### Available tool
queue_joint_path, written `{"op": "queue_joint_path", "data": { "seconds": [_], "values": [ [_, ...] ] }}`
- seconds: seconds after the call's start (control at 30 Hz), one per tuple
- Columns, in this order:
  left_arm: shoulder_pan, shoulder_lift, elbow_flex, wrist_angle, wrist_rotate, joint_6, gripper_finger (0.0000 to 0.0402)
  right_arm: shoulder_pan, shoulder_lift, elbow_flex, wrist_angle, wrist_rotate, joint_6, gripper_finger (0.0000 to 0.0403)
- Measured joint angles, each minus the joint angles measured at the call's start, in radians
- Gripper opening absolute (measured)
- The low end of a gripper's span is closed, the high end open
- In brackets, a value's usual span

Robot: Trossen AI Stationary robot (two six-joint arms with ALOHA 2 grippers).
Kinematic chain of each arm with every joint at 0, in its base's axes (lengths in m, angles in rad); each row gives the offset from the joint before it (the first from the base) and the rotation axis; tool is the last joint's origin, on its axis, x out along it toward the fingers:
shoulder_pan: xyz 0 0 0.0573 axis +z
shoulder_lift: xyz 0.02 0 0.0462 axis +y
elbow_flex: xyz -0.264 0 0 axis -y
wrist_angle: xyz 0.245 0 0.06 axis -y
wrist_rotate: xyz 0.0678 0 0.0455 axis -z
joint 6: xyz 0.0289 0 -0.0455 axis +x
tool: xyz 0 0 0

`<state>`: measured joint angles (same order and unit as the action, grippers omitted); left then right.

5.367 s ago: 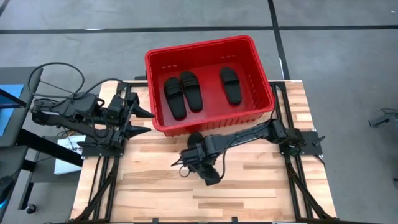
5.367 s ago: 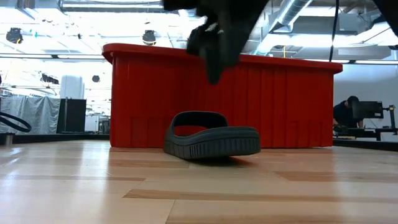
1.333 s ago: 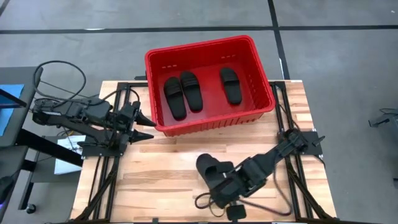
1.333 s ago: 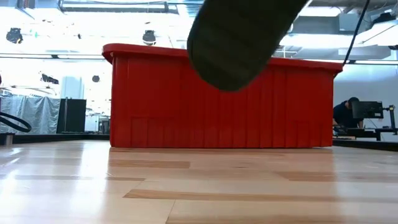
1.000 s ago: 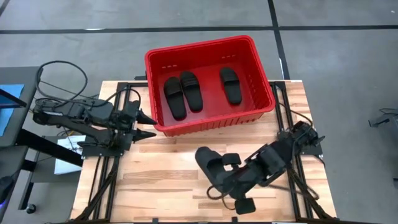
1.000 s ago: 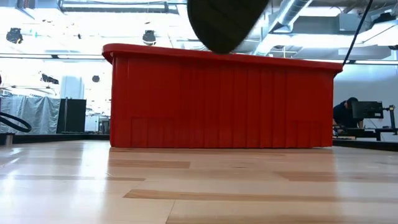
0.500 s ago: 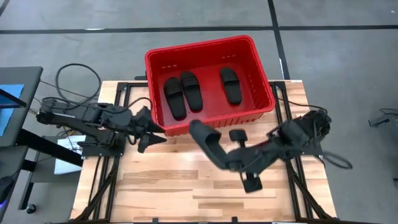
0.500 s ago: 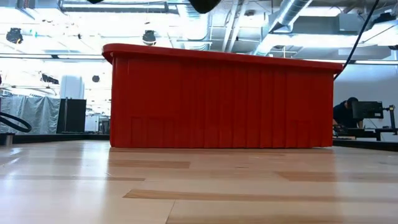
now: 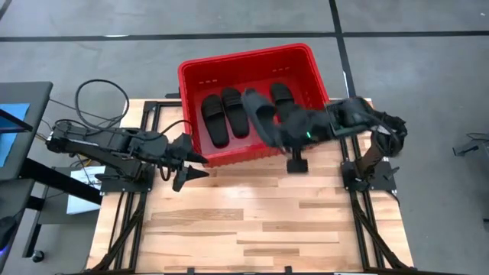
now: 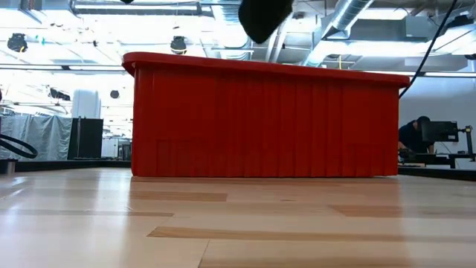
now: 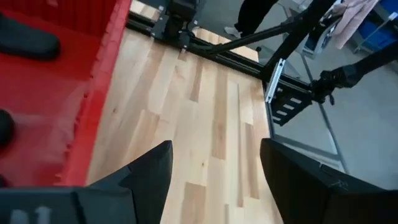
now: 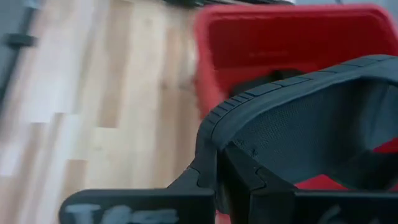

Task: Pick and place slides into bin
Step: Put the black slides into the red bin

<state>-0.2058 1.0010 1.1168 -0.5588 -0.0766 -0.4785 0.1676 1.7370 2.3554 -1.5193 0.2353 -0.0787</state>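
Red plastic marks the bin (image 9: 192,76), which you will find at the 12 o'clock end of the wooden surface (image 9: 252,221) in the high view. Three slides (image 9: 223,114) lie flat on its floor: two side by side toward 9 o'clock and one (image 9: 281,95) toward 3 o'clock.

Locate the right tool (image 9: 284,131) over the bin's 6 o'clock wall. Its fingers are clamped tight on the fourth slide (image 9: 258,114), which hangs tilted in the air above the bin's interior, between the pair and the single slide. In the right wrist view, the ribbed edge of this held slide (image 12: 298,118) shows in the right half of the frame, with the bin's red rim (image 12: 273,15) beyond it. In the low view, a dark shape (image 10: 264,16) shows above the bin's rim (image 10: 260,65); you cannot tell from that view alone whether it is slide or arm.

Locate the left tool (image 9: 192,166) at 9 o'clock of the bin's near corner, just beside the wall and apart from it. Its fingers (image 11: 152,171) stand wide with nothing between them.

Note the surroundings: black frame rails (image 9: 122,221) run along both long edges of the surface. A loose cable (image 9: 99,95) loops behind the left arm. A person (image 10: 413,134) sits at a desk in the room beyond.
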Motion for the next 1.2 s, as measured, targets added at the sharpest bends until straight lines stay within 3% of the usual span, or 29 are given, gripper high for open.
{"op": "queue_joint_path", "data": {
  "seconds": [0.33, 0.53, 0.73, 0.9, 1.2],
  "values": [
    [0.073, -0.049, 0.0, 0.024, -0.036, 0.124, 0.0234, -0.283, 0.001, 0.0, 0.001, -0.013, -0.227, 0.0],
    [0.116, -0.128, 0.0, 0.184, 0.018, 0.163, 0.0234, -0.463, 0.001, -0.025, 0.02, -0.104, -0.341, 0.0],
    [0.151, -0.243, 0.0, 0.238, -0.005, 0.264, 0.0234, -0.611, 0.002, -0.127, 0.099, -0.188, -0.402, 0.0],
    [0.168, -0.339, 0.0, 0.236, -0.054, 0.373, 0.0234, -0.682, 0.002, -0.235, 0.166, -0.213, -0.44, 0.0],
    [0.169, -0.448, 0.0, 0.236, -0.15, 0.434, 0.0234, -0.726, 0.002, -0.41, 0.351, -0.266, -0.476, 0.0]
  ]
}}
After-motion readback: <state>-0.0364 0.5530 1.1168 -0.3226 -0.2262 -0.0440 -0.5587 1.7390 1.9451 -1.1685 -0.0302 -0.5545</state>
